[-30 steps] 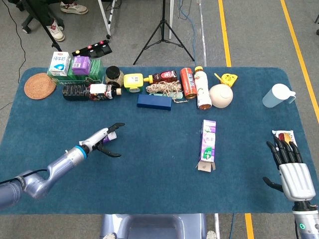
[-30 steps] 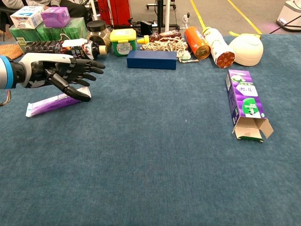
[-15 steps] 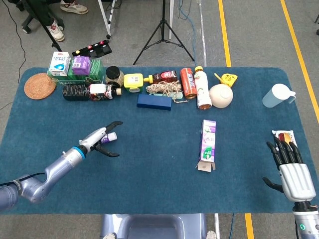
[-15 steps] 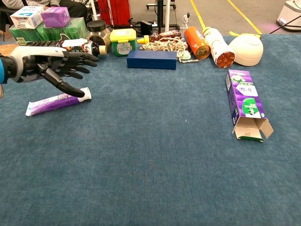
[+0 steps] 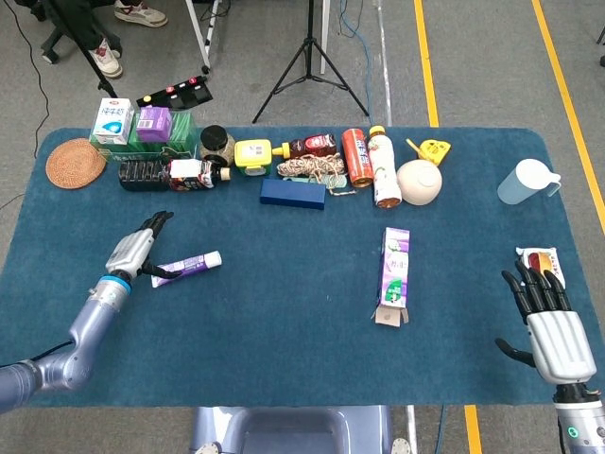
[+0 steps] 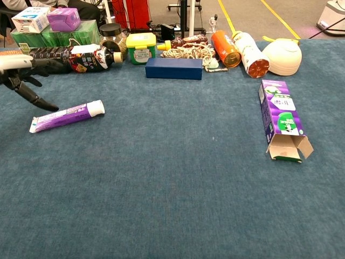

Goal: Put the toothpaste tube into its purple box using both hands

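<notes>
My left hand (image 5: 132,253), fingers spread and holding nothing, sits just at 9 o'clock of the toothpaste tube (image 5: 186,266), which lies flat on the desk (image 5: 284,312), long axis running 3-to-9, cap toward the purple box (image 5: 394,274).

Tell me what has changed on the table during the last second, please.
The left hand drew back toward the robot's left, off the cap end of the toothpaste tube, fingers still apart, holding nothing. The tube, the purple box with its flaps open, and the right hand stayed as they were.
</notes>
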`<state>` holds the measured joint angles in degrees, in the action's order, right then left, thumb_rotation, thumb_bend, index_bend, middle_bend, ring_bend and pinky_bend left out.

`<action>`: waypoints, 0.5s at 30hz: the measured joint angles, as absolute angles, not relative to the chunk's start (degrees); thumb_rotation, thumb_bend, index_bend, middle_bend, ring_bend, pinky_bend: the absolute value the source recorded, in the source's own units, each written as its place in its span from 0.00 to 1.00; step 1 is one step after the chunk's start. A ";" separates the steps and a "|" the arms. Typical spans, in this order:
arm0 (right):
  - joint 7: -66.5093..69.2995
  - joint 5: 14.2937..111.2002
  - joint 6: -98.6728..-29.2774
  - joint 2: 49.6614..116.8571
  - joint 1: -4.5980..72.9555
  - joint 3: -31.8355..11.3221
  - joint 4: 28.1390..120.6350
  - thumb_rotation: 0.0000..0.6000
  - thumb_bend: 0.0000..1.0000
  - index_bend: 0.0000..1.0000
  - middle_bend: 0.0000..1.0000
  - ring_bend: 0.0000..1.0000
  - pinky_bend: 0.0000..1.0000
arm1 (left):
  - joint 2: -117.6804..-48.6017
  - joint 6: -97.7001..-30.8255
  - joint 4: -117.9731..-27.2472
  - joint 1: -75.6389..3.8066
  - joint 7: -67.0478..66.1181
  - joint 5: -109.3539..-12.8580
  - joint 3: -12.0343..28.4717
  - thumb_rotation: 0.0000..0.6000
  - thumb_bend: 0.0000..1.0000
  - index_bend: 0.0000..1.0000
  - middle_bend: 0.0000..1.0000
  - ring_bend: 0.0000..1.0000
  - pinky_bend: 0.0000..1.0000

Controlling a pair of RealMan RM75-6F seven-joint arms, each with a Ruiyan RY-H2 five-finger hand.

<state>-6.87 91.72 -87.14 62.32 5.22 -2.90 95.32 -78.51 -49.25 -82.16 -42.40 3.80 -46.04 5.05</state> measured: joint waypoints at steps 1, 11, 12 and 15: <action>-6.75 91.69 -87.13 62.26 5.22 -2.92 95.33 1.00 0.00 0.03 0.00 0.00 0.01 | -78.98 -49.91 -82.07 -42.36 1.74 -45.12 4.79 1.00 0.08 0.01 0.00 0.00 0.10; -5.89 91.71 -86.97 61.94 5.29 -2.86 95.36 1.00 0.00 0.03 0.00 0.00 0.01 | -84.66 -56.01 -81.41 -42.59 -12.83 -37.46 4.58 1.00 0.13 0.10 0.00 0.00 0.10; -5.85 91.70 -86.96 61.92 5.30 -2.86 95.35 1.00 0.00 0.03 0.00 0.00 0.01 | -85.43 -56.39 -81.03 -42.67 -13.76 -37.07 4.78 1.00 0.14 0.11 0.00 0.00 0.10; -5.69 91.59 -86.83 61.86 5.34 -2.87 95.34 1.00 0.00 0.03 0.00 0.00 0.01 | -87.82 -57.84 -79.86 -42.80 -16.03 -36.57 5.76 1.00 0.16 0.17 0.00 0.00 0.12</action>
<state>-5.69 91.59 -86.83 61.86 5.34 -2.87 95.34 -87.82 -57.84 -79.86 -42.80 -16.03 -36.57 5.76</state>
